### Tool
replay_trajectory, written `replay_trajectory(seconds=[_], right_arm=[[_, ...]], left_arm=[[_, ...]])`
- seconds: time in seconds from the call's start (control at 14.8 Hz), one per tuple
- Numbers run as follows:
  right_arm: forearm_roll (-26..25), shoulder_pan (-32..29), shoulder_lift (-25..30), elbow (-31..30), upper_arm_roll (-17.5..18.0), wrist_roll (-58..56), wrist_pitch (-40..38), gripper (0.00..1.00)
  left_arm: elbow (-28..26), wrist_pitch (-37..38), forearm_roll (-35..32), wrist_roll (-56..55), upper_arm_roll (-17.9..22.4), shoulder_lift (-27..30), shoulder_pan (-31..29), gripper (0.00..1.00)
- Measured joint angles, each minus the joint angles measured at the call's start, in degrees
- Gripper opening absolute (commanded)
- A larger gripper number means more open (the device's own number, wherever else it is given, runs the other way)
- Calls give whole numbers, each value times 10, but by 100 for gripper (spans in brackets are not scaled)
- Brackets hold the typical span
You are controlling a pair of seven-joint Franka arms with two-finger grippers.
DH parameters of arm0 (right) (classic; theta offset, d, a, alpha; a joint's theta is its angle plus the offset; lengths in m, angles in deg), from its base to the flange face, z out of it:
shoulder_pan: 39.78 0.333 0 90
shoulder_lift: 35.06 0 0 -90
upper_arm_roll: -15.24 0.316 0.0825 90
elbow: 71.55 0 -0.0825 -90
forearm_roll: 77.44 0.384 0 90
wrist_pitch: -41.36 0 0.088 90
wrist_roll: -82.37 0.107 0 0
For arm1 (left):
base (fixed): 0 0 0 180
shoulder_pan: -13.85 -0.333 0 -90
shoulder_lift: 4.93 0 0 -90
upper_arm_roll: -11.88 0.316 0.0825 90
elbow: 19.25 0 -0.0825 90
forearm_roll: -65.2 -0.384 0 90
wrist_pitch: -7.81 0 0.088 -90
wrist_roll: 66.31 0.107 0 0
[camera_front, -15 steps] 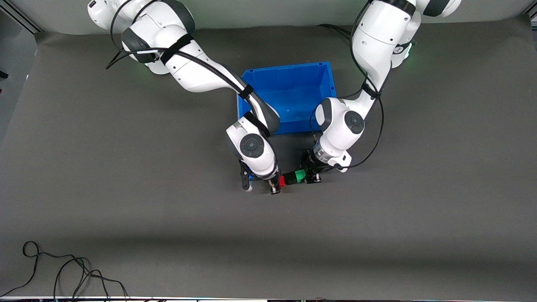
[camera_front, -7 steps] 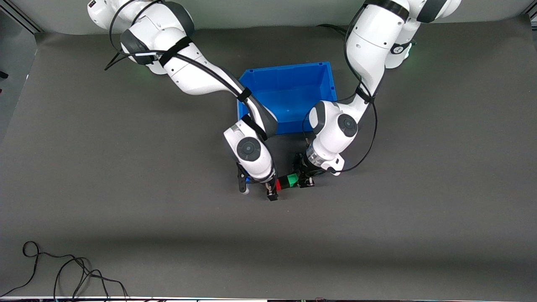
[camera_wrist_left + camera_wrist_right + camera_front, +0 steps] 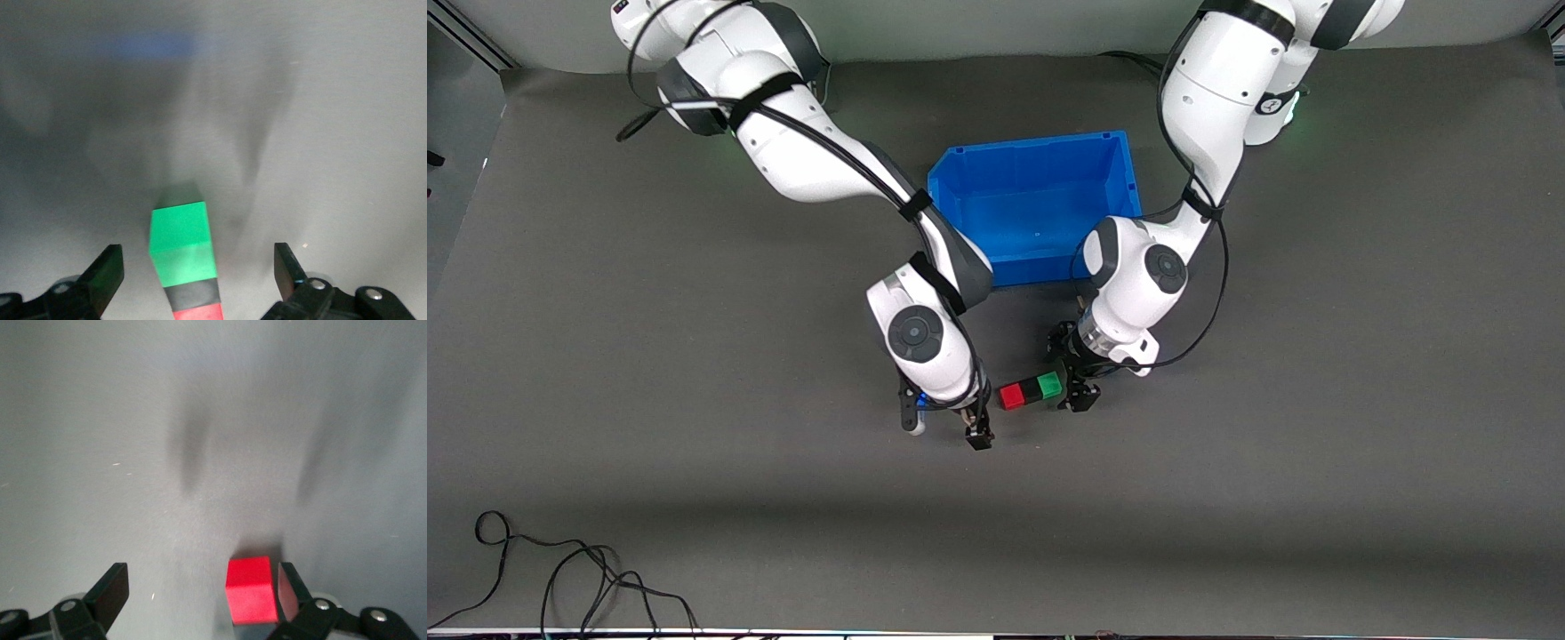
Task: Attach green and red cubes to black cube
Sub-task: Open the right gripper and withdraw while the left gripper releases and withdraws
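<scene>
The red cube (image 3: 1011,396), black cube (image 3: 1031,390) and green cube (image 3: 1049,384) lie joined in one row on the grey mat, black in the middle. My left gripper (image 3: 1073,389) is open at the green end. The green cube (image 3: 180,243) sits between its spread fingers without touching them, with the black cube (image 3: 193,295) and red cube (image 3: 199,312) after it. My right gripper (image 3: 944,431) is open and empty beside the red end. The red cube (image 3: 251,589) stands close to one right finger (image 3: 289,587).
A blue bin (image 3: 1120,169) stands farther from the front camera than the cubes, between the two arms. A black cable (image 3: 560,578) lies near the front edge at the right arm's end.
My right gripper has let go of the red cube and drawn away toward the right arm's end. My left gripper has opened around the green cube. The three cubes stay joined.
</scene>
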Motion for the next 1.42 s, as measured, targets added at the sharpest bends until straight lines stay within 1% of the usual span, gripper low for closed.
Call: replay_trajectory(seconds=[0.13, 0.2, 0.27, 0.4, 0.54, 0.61, 0.74, 0.88, 0.94, 1.08, 1.21, 1.42], right_arm=[[0, -14, 43, 4, 0, -53, -76, 99], [0, -23, 68, 4, 0, -86, -116, 99], [0, -34, 93, 5, -1, -120, -154, 99], [0, -59, 147, 5, -1, -202, -240, 99], [0, -86, 197, 4, -1, -298, -326, 99], [0, -99, 219, 4, -2, -345, -367, 99], [0, -131, 258, 3, -3, -426, -432, 99], [0, -168, 290, 3, -4, -515, -484, 99], [0, -187, 305, 2, -5, -560, -507, 99], [-2, -225, 334, -5, -6, -654, -546, 99], [-4, -255, 364, -17, -16, -745, -570, 100], [-5, -262, 401, -37, -74, -881, -583, 100]], left_arm=[[-4, 49, -1, 70, 17, 27, -15, 100], [-11, 83, -1, 111, 34, 48, -22, 100], [-19, 124, -1, 153, 57, 71, -26, 100], [-33, 234, -21, 240, 121, 117, -30, 100], [-37, 333, -76, 311, 185, 151, -34, 100], [-37, 370, -106, 347, 211, 165, -36, 100], [-37, 432, -159, 428, 255, 191, -38, 100], [-32, 482, -207, 503, 290, 215, -38, 100], [-23, 511, -234, 536, 306, 228, -38, 100], [12, 580, -286, 597, 328, 251, -39, 100], [59, 639, -326, 663, 335, 266, -42, 100], [122, 693, -349, 760, 338, 272, -48, 100]])
